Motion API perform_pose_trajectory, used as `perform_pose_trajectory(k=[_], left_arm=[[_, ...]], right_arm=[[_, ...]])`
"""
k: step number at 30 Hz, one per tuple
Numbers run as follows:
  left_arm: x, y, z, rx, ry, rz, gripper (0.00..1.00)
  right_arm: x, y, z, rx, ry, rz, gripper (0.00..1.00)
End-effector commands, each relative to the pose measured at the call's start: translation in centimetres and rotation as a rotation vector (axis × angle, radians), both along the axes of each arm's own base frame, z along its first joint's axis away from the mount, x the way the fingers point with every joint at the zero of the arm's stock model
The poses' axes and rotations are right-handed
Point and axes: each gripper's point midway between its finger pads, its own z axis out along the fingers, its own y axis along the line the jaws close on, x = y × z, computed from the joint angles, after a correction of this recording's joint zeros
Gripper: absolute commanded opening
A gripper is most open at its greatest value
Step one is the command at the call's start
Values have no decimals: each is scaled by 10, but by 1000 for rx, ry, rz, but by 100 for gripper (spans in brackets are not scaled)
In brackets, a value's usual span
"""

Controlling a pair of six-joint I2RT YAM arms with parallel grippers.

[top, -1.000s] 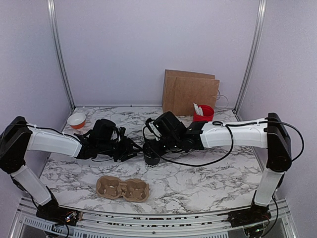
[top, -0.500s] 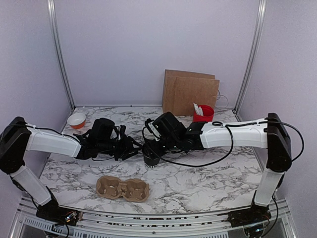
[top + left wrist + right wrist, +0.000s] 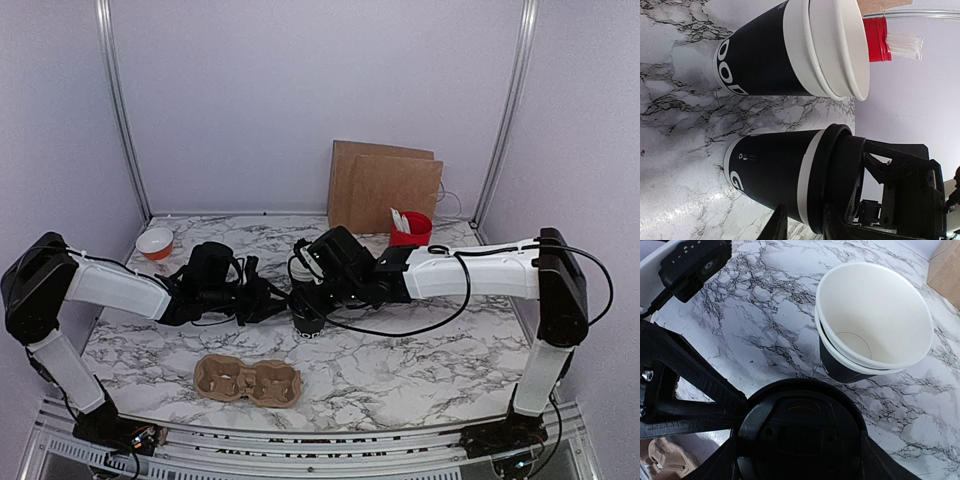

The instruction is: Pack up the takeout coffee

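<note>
a black paper takeaway cup with white lettering (image 3: 767, 175) stood upright on the white marble tabletop (image 3: 420, 350), near the middle. a small black round lid (image 3: 800, 440) sat on its rim. the right claw (image 3: 311, 293) reached in from the right. its two fingers pressed against opposite sides of the lid, clamped on it from above.

the left claw (image 3: 268, 300) reached in from the left and sat just beside the same cup, up by its rim. only the tips of both fingers (image 3: 778, 226) showed at the bottom edge of the left wrist view. i could not tell whether that claw was touching the cup.

just behind the lidded cup, and apart from it, stood a stack of nested paper cups, black outside and cream within (image 3: 875, 325). it was upright with its mouth open.

a brown moulded cardboard cup carrier (image 3: 248, 380) lay near the front edge, well apart from the cups, both of its wells bare. at the back a flat brown paper bag (image 3: 385, 190) leaned against the wall. a red cup with white utensils (image 3: 411, 228) stood just in front of it. a small orange-and-white bowl (image 3: 155, 242) sat in the far left corner.
</note>
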Motion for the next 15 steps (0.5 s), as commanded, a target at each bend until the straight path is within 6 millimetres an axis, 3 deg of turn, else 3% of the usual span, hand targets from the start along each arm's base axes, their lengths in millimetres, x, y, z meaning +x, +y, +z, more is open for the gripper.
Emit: perform_pose_trajectory(k=[1, 8, 15], left_arm=[[-18, 7, -43, 93, 93, -25, 22], [-39, 28, -96, 341, 129, -72, 13], [-52, 33, -123, 443, 153, -103, 10]], right_arm=[[-19, 1, -30, -33, 84, 23, 73], [-29, -11, -49, -44, 121, 2, 73], [-42, -28, -71, -57, 160, -29, 72]])
